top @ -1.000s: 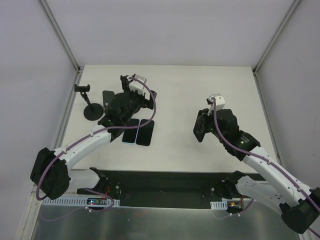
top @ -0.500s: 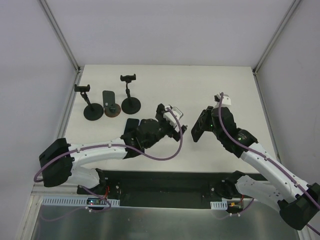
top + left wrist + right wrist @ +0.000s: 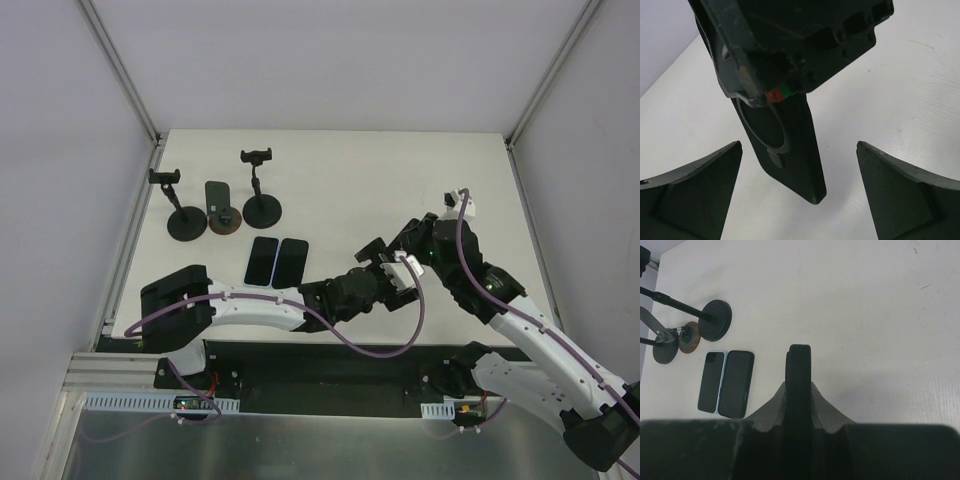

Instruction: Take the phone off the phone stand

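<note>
Two dark phones (image 3: pixel 276 262) lie flat and side by side on the white table (image 3: pixel 400 180), well to the left of the left claw (image 3: pixel 385 258) and about level with it from overhead. The farther phone (image 3: pixel 261 261) shows a pale blue edge. The nearer phone (image 3: pixel 291 263) is black all round, and its long side is just beside its neighbour's. Beyond the claw, the table runs to plain white walls (image 3: pixel 330 60), with grey metal posts (image 3: pixel 120 65) rising from its far corners. A thin scuff (image 3: pixel 929 45) marks the tabletop ahead of the claw, to its right. Behind it, past the table's near edge, sits a brushed-metal shelf (image 3: pixel 320 450).
</note>
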{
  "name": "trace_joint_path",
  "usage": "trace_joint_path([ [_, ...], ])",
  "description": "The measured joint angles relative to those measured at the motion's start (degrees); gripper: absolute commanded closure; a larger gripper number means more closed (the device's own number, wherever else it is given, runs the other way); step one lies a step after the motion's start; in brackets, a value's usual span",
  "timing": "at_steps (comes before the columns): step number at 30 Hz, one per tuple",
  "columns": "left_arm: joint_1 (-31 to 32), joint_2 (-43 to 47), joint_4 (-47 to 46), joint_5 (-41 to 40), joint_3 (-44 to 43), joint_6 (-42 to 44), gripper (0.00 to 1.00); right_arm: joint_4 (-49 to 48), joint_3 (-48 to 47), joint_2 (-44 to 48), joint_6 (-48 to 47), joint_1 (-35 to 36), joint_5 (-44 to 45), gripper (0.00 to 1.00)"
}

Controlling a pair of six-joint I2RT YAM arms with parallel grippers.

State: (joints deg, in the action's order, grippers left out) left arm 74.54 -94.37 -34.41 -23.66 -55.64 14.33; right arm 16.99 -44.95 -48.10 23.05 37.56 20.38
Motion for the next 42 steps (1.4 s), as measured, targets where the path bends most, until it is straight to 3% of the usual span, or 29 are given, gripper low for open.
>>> trace_joint_path([
  [13,2.03,-7.17,-3.98,-12.85,-3.54,7.41,0.24,-0.02,2.32,2.82,2.16,0.02,0.17,0.98],
  [20,2.12,-7.58,-4.04,-14.36,-3.58,7.72,0.56,-0.9,2.56,2.86,3.37,0.0,0.13,0.98],
  [21,2.36,-7.58,-4.11,-14.38,-3.58,7.63,0.68,-1.03,2.56,2.95,3.48,0.0,0.11,0.96],
  [23,2.4,-7.58,-4.39,-14.86,-3.58,7.48,0.77,-1.31,2.67,3.28,4.04,-0.02,0.5,0.84],
  [24,2.67,-7.58,-4.66,-15.28,-3.58,7.23,0.86,-1.79,2.95,3.5,5.18,-0.28,0.98,0.77],
  [25,2.69,-7.58,-5.11,-15.89,-3.58,7.39,0.89,-2.08,3.21,3.76,6.23,-0.44,1.33,0.6],
  [27,2.78,-7.58,-5.49,-16.85,-3.58,7.91,0.95,-2.36,3.8,4.57,6.99,-0.57,2.16,0.47],
  [28,2.73,-7.58,-5.51,-16.98,-3.58,7.82,1.0,-2.08,4.31,5.27,6.32,-0.57,2.38,0.36],
  [31,2.6,-7.58,-4.7,-16.79,-3.32,7.17,1.0,-2.54,5.03,7.34,5.27,-0.5,2.75,0.19],
  [34,2.62,-7.58,-3.37,-16.57,-2.51,6.14,1.0,-3.63,5.22,10.03,4.07,-0.5,3.91,0.07],
  [42,0.68,-5.53,2.08,-13.81,0.85,-0.83,1.0,-4.81,7.39,18.6,-1.31,-0.52,8.74,0.01],
])
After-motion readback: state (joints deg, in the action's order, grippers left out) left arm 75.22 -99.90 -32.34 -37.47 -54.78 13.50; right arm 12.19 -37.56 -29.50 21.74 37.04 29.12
